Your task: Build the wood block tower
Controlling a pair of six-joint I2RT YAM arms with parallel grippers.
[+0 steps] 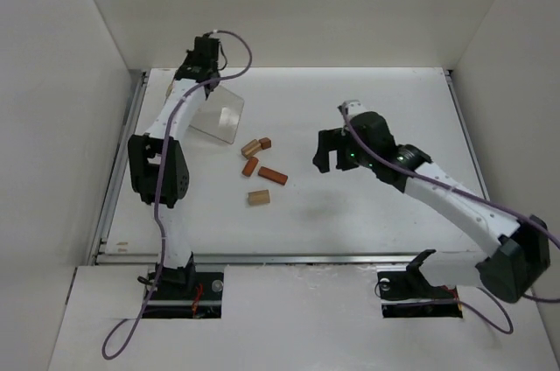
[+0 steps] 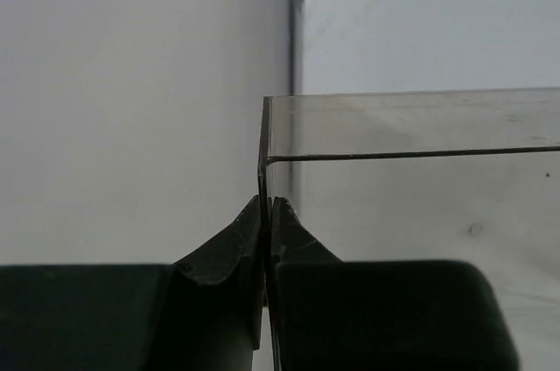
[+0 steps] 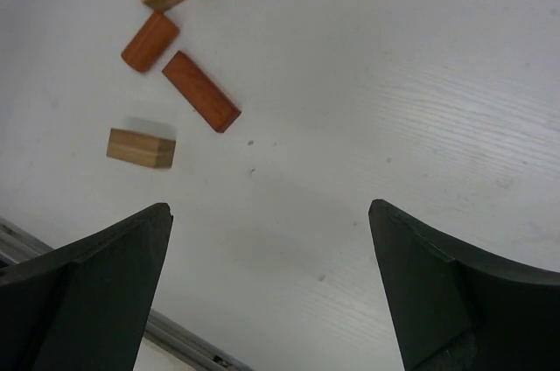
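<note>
Right end effector (image 3: 269, 206) nearest lens, jaws spread wide, nothing between them, hovering over white bench (image 1: 367, 222). Five small wooden blocks (image 1: 272, 176), reddish-brown and light tan, lie scattered and unstacked mid-bench, near its left side. Left end effector (image 2: 265, 205) pressed together, pinching wall edge of clear plastic box (image 2: 411, 126) at far-left bench.
</note>
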